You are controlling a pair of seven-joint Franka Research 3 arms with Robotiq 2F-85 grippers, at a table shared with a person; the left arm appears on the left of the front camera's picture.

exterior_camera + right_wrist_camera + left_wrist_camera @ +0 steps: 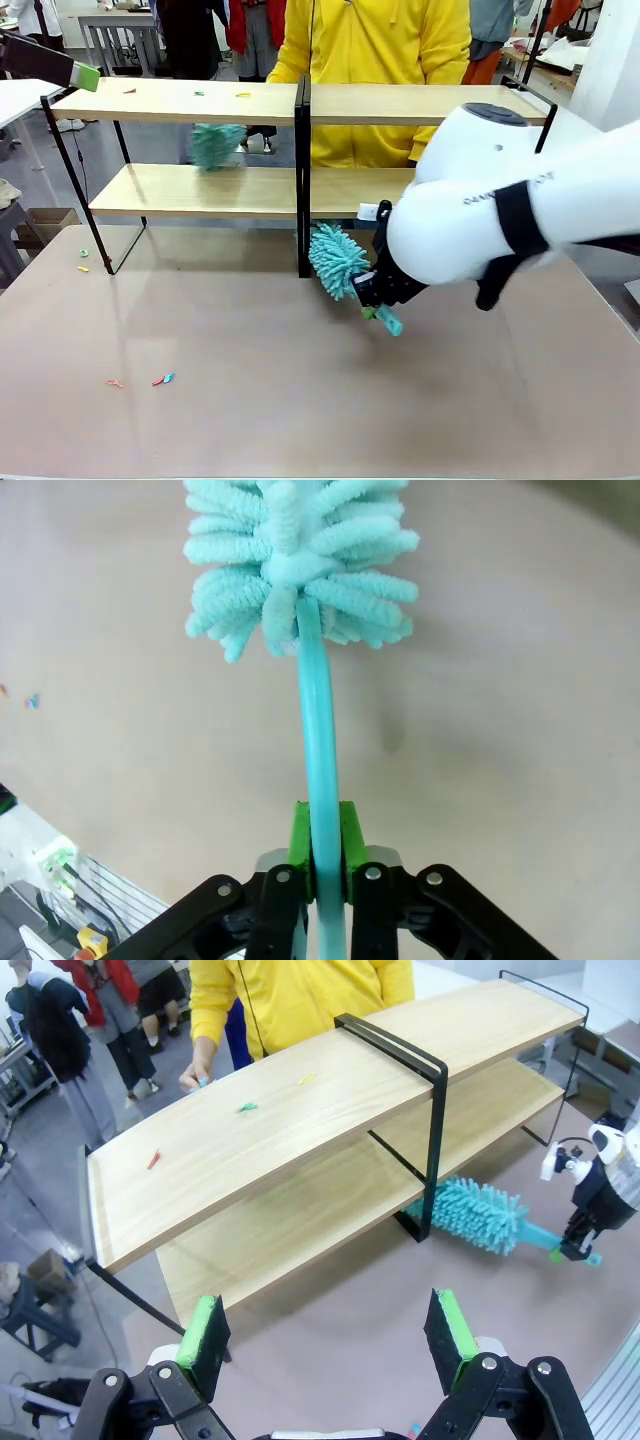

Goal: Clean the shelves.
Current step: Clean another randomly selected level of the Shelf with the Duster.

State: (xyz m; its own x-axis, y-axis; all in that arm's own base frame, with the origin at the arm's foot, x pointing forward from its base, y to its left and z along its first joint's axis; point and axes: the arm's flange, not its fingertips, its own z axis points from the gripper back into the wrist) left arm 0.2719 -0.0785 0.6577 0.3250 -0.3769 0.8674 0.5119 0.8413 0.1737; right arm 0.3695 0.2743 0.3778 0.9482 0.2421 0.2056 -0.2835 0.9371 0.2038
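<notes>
Holding a fluffy teal chenille duster [338, 262] by its plastic handle in the clenched right gripper [322, 827], head near the central upright of the two-tier light-wood, black-framed shelves [180, 190] along the table's far edge. Raise to board height; stroke lengthwise. Left gripper [330, 1332] released, above the left end. Counted: two boards; three coloured scraps [247, 1107] on the upper one.

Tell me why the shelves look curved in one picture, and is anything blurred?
Left wrist view: the wide lens bows the shelves; front view: they run straight, a teal fluffy thing behind them is smeared; right wrist view: the duster in the right gripper is sharp.
</notes>
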